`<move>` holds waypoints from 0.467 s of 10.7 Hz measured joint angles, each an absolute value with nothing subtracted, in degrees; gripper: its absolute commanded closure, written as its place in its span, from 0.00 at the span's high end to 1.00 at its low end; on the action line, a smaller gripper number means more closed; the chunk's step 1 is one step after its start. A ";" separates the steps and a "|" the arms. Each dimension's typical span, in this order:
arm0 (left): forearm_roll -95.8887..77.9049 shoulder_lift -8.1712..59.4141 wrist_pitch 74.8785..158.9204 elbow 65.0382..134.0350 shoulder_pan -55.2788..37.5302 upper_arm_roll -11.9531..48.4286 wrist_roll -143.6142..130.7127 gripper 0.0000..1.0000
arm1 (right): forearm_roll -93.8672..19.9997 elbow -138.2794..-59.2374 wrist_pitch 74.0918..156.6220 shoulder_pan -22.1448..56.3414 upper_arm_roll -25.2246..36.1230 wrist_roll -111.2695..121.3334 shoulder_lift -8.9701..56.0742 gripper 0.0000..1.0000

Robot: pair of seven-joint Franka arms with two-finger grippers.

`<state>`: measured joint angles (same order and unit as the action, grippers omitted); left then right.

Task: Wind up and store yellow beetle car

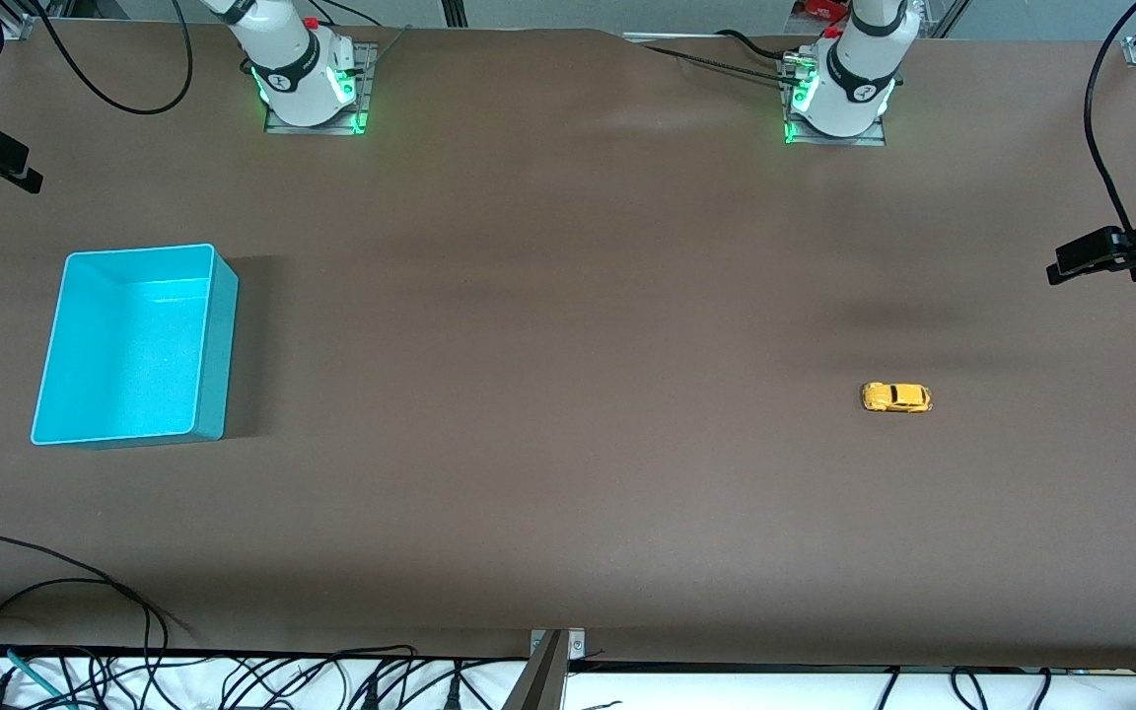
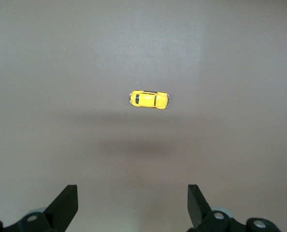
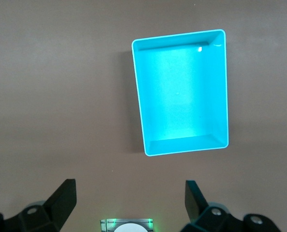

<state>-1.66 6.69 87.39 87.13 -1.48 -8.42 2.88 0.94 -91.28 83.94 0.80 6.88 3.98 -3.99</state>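
Both grippers hang spread wide, holding nothing: the left gripper (image 2: 133, 205) over the yellow beetle car (image 1: 895, 397) on the table (image 1: 568, 444); only the right gripper (image 3: 131, 203) views the turquoise bin (image 3: 221, 92).

Both arms are seen at their grippers and their bases in the front view — white housings bolted down along the desk's robot edge, green lights lit at each. Neither arm is reaching across; both are held high, wrists turned straight down. The left claw (image 2: 132, 205) is held aloft with its two dark fingers (image 2: 66, 205) spread wide, nothing between them. The right claw (image 3: 130, 203) is likewise held aloft — fingers (image 3: 62, 200) spread wide, nothing gripped.
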 measured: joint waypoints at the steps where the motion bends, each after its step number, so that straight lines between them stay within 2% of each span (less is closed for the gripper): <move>1: -1.66 6.69 87.40 87.13 -1.48 -8.42 2.88 1.00 | 0.94 -91.28 83.94 0.80 6.88 3.97 -3.99 1.00; 5: -1.66 6.69 87.40 87.13 -1.48 -8.42 2.88 1.00 | 0.94 -91.28 82.95 0.78 6.89 3.77 -3.77 1.00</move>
<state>-1.66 6.69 87.40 87.13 -1.48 -8.42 2.88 0.94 -91.28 82.95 0.78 6.89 3.77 -3.77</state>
